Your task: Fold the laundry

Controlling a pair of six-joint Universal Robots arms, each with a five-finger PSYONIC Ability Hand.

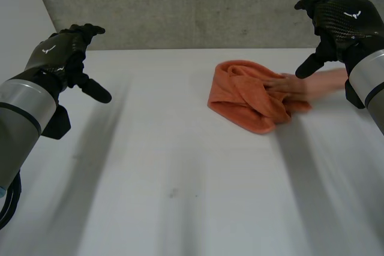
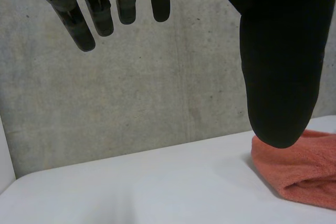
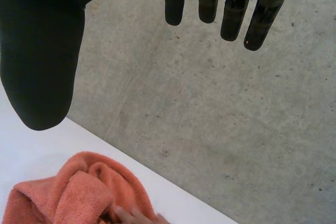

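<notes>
Left wrist view — fingers (image 2: 73, 22) straight, empty

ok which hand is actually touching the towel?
The person's hand, reaching in from the robot's right onto the orange towel. The robot's left hand and right hand both hover open, clear of it.

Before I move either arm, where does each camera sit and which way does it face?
Head view: behind and between the arms, looking down at the white table; left robot hand and right robot hand show, open.
Left wrist view: on the left wrist, facing the concrete wall past its own fingers and thumb.
Right wrist view: on the right wrist, facing that wall past its own fingers.
Shared: all three show the orange towel; head and right wrist views show a person's hand on it.
</notes>
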